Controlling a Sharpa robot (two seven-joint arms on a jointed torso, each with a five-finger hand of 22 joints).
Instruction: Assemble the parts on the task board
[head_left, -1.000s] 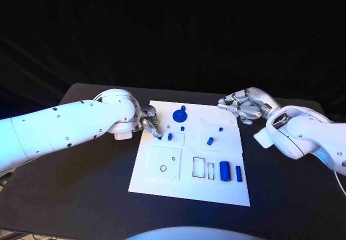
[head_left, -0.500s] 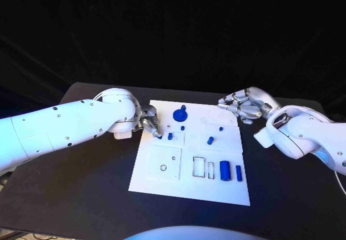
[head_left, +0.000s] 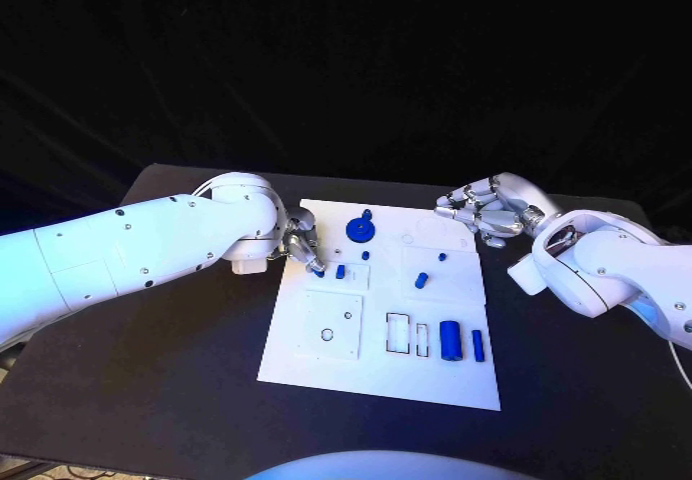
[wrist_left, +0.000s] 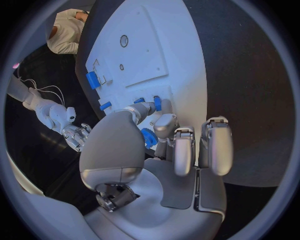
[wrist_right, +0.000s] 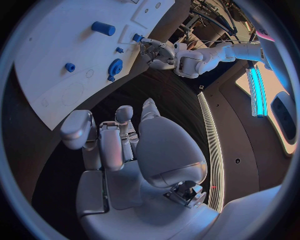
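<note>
Head view: the left hand (head_left: 299, 243) sits at the task board's (head_left: 378, 370) edge, fingers bunched just beside a small blue peg (head_left: 340, 271); whether they grip anything cannot be told. The right hand (head_left: 488, 211) hovers off the board's far corner, fingers curled in, holding nothing.

Left wrist view: two fingertips (wrist_left: 164, 125) pinch a blue part (wrist_left: 149, 138) over the board.

Right wrist view: the fingers (wrist_right: 112, 145) hang loosely curled; a blue gear (wrist_right: 115, 67) lies well beyond them.

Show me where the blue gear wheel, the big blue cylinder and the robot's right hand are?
blue gear wheel (head_left: 359, 233): head view, on the middle of its round face.
big blue cylinder (head_left: 451, 343): head view, on the middle of its side.
right hand (head_left: 482, 210): head view, on the curled silver fingers.
</note>
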